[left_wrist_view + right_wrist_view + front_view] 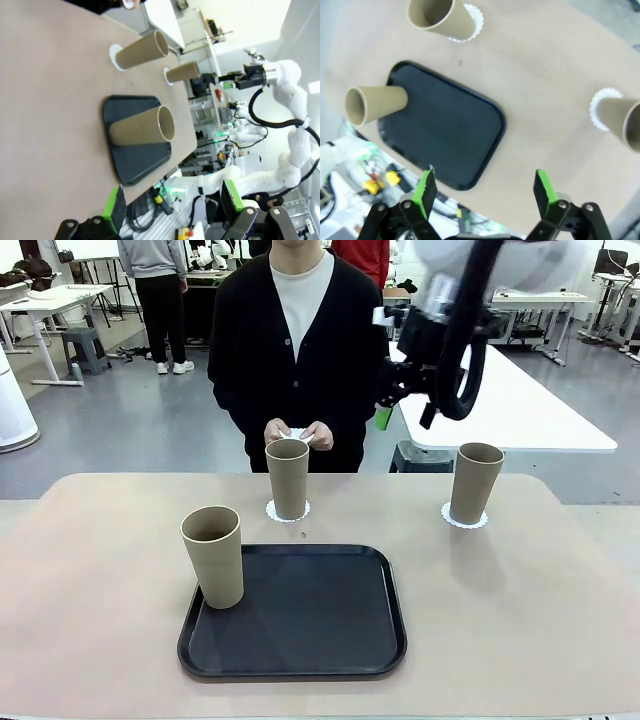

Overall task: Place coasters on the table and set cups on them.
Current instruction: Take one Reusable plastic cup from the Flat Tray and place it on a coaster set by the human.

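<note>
Both hands (pixel 172 194) (pixel 485 176) wide open and empty.

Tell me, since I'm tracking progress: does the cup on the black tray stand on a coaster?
No: the cup stands straight on the bare black tray, with no white disc under its base.

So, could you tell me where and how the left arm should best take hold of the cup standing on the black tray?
Grip its wall around mid-height, coming in level from the robot's left. The cup stands upright at the black tray's left edge, and its upward flare should resist slipping through the open left gripper.
</note>
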Robot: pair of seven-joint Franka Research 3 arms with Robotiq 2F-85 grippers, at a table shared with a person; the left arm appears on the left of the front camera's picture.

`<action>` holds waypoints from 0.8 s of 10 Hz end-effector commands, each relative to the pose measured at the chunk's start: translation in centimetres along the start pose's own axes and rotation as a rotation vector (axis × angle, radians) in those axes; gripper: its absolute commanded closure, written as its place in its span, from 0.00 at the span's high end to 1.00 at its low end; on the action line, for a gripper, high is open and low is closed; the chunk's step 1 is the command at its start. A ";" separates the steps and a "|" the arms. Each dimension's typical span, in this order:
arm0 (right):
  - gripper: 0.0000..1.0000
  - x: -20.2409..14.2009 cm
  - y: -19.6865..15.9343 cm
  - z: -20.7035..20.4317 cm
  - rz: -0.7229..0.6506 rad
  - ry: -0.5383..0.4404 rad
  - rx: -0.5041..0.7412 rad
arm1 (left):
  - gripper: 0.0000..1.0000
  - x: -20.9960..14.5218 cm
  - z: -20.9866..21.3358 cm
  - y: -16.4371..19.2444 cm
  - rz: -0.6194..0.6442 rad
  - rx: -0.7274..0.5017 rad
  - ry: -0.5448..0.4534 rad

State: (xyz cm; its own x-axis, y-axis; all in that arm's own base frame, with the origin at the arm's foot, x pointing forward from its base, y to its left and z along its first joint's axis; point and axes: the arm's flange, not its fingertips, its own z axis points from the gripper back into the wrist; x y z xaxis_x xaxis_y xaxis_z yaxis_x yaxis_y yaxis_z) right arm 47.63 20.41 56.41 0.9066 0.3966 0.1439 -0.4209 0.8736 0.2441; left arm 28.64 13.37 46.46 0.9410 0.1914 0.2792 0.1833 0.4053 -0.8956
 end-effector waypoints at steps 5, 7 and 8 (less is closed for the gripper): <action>1.00 -11.4 -17.5 2.3 -0.123 -0.325 0.601 | 1.00 -0.1 0.1 -0.1 -0.008 -0.009 -0.005; 1.00 -13.2 -22.3 3.2 -0.104 -0.393 0.733 | 1.00 -0.1 0.1 -0.1 -0.008 -0.009 -0.005; 1.00 -13.9 -24.3 3.2 -0.110 -0.430 0.787 | 1.00 -0.1 0.1 -0.1 -0.008 -0.009 -0.005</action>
State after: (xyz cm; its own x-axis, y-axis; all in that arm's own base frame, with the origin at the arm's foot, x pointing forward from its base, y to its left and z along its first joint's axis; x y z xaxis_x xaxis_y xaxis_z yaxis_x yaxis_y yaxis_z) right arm 43.98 -6.21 51.85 0.9224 0.0406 0.3840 -0.3579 0.4632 0.8108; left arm 28.64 13.37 46.48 0.9409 0.1915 0.2795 0.1835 0.4054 -0.8955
